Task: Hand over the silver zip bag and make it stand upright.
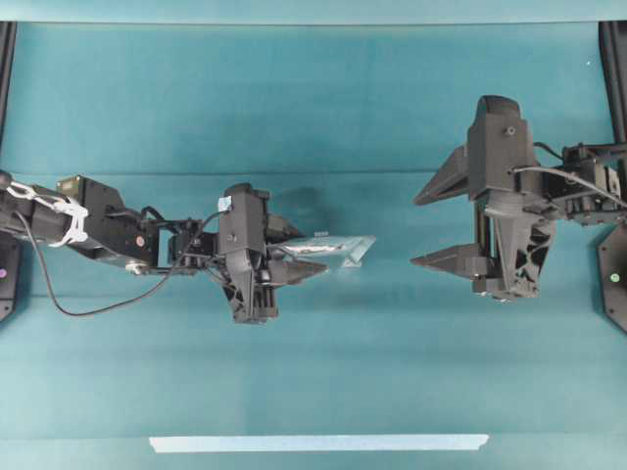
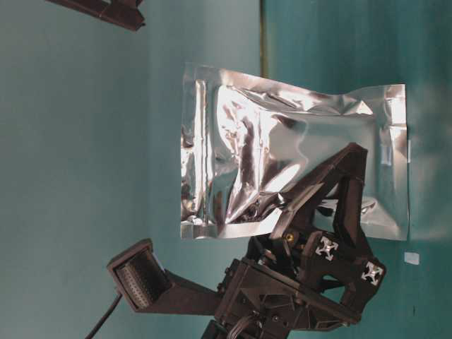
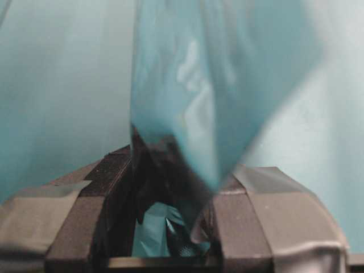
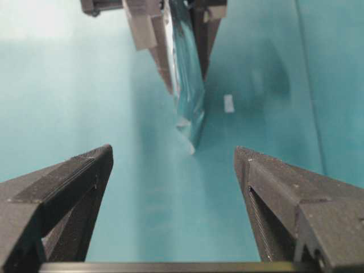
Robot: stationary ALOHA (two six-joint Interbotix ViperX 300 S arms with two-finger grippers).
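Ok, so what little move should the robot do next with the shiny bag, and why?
Probably the right hand should slide toward the silver zip bag until its free end sits between the open fingers. The left hand is shut on the bag, holding it off the table, and a gap still separates the bag from the right hand.

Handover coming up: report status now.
Left tool shut on the silver bag, held off the table. Right tool open, facing the bag, not touching. Nothing between them.
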